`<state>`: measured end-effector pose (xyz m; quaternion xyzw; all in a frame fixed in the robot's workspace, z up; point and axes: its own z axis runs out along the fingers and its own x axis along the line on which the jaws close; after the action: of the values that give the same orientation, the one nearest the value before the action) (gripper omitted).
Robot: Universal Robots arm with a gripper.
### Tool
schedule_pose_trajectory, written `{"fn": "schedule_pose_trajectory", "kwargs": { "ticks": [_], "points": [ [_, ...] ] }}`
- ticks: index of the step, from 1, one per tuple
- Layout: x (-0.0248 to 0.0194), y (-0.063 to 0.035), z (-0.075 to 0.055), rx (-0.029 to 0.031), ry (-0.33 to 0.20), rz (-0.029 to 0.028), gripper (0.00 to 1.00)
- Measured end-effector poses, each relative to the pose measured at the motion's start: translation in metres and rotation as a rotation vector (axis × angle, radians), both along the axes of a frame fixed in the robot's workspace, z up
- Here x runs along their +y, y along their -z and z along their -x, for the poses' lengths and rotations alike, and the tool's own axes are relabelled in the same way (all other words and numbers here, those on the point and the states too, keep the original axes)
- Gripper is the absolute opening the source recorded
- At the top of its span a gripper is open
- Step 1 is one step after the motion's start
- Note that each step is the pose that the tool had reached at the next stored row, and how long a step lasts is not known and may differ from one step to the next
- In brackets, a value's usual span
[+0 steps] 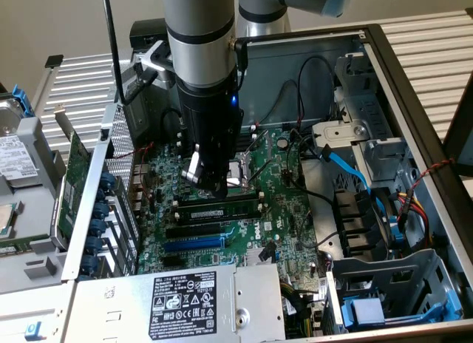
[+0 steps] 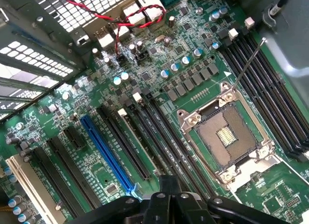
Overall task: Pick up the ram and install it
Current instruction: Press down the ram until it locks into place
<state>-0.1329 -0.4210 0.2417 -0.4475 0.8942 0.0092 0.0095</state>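
PC repair bench: open computer case (image 1: 414, 99), bare motherboard (image 2: 193, 60).

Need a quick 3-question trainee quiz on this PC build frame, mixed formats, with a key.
1. True or false: the ram lies outside the case.
2. The CPU socket is: A) bare, with no cooler over it; B) under a fan; C) covered by a cable.
3. What colour is the flat cable at the exterior view's right?

Key
1. False. It sits along a memory slot on the motherboard, close under the gripper.
2. A.
3. Blue.
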Motion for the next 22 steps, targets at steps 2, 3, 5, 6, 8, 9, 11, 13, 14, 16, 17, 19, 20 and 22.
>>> {"fn": "schedule_pose_trajectory", "kwargs": {
  "ticks": [2,3,5,6,8,9,11,13,14,16,17,19,20,22],
  "points": [
    [0.0000,0.0000,0.0000,-0.0001,0.029,0.0000,0.11],
    [0.0000,0.0000,0.0000,-0.0001,0.044,0.0000,0.11],
    [0.0000,0.0000,0.0000,0.0000,0.073,0.0000,0.11],
    [0.0000,0.0000,0.0000,-0.0001,0.086,0.0000,0.11],
    [0.0000,0.0000,0.0000,-0.0001,0.113,0.0002,0.11],
    [0.0000,0.0000,0.0000,0.0000,0.126,0.0007,0.11],
    [0.0000,0.0000,0.0000,-0.0001,0.151,0.0014,0.11],
    [0.0000,0.0000,0.0000,-0.0001,0.176,0.0021,0.11],
    [0.0000,0.0000,0.0000,-0.0001,0.188,0.0025,0.11],
    [0.0000,0.0000,0.0000,-0.0002,0.214,0.0031,0.11],
    [0.0000,0.0000,0.0000,-0.0002,0.226,0.0033,0.11],
    [0.0000,0.0000,0.0000,-0.0002,0.252,0.0037,0.11],
    [0.0000,0.0000,0.0000,-0.0003,0.265,0.0039,0.11],
    [0.0000,0.0000,0.0000,-0.0002,0.291,0.0043,0.11]
  ]
}}
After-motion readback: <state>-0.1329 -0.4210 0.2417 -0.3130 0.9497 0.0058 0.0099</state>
